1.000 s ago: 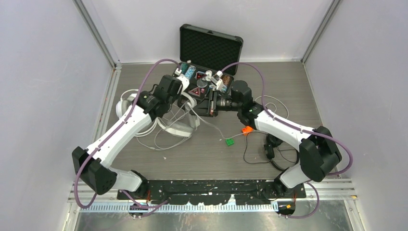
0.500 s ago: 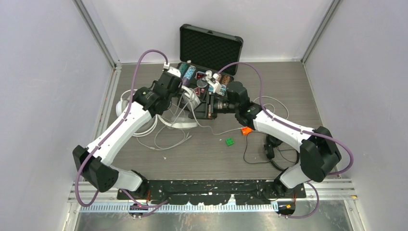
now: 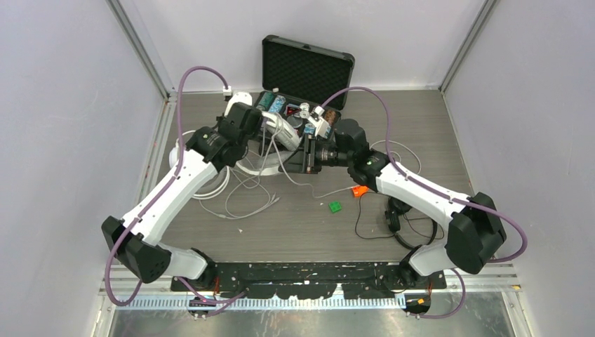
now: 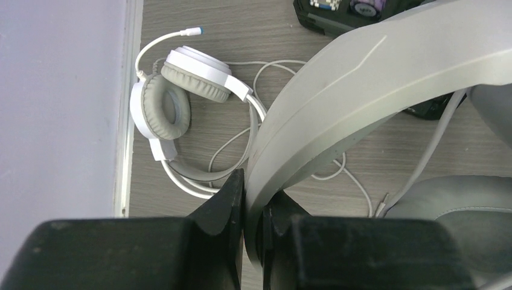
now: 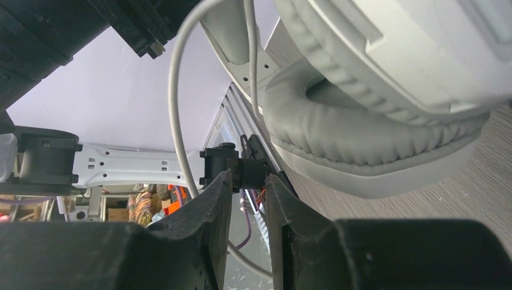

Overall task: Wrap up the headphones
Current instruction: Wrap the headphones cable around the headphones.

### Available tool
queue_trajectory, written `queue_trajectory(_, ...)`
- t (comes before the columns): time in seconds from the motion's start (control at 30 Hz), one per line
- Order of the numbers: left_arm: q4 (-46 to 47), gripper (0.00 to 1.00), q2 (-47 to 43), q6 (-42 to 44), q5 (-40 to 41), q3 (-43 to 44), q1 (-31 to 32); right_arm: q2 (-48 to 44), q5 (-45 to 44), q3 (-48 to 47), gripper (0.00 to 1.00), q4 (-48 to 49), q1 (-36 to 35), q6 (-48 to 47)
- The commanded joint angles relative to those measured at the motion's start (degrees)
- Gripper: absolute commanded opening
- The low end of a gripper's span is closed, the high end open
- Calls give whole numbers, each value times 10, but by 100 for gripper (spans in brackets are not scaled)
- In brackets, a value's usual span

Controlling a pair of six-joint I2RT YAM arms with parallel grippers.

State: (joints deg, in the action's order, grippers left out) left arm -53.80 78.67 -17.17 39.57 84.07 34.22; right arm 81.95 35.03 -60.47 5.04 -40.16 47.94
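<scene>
My left gripper [image 4: 252, 187] is shut on the grey-white headband [image 4: 362, 78] of one pair of white headphones [image 3: 278, 131], which it holds up off the table in front of the case. Its cable [image 3: 295, 175] hangs down and trails over the table. My right gripper [image 5: 249, 187] sits just under a padded ear cup [image 5: 374, 121]; its jaws stand a little apart and pinch nothing. The cable [image 5: 174, 96] runs past its left finger. A second white pair [image 4: 181, 90] lies by the left wall. The black pair [image 3: 396, 219] lies at the right.
An open black case [image 3: 306, 67] with small items stands at the back centre, right behind both grippers. An orange block [image 3: 359, 190] and a green block [image 3: 335, 206] lie mid-table. Loose white cable loops [image 3: 238, 200] spread under the left arm.
The left arm has tilted the white headphones. The right gripper's jaws have parted slightly, and the cable now hangs more steeply.
</scene>
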Motion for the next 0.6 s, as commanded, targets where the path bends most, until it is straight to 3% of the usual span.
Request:
queue_trajectory(0.0,70,0,-45,-72,31,26,-2,-31,1,-19,34,27,-7,-18)
queue_trajectory(0.27,83,0,-61,-121,20,31,-9,-38,41,-7,44,58,-11,-58)
queue_trajectory(0.57,96,0,-71,-152,-18,33,-14,-60,36,44,51,163,-13,-146)
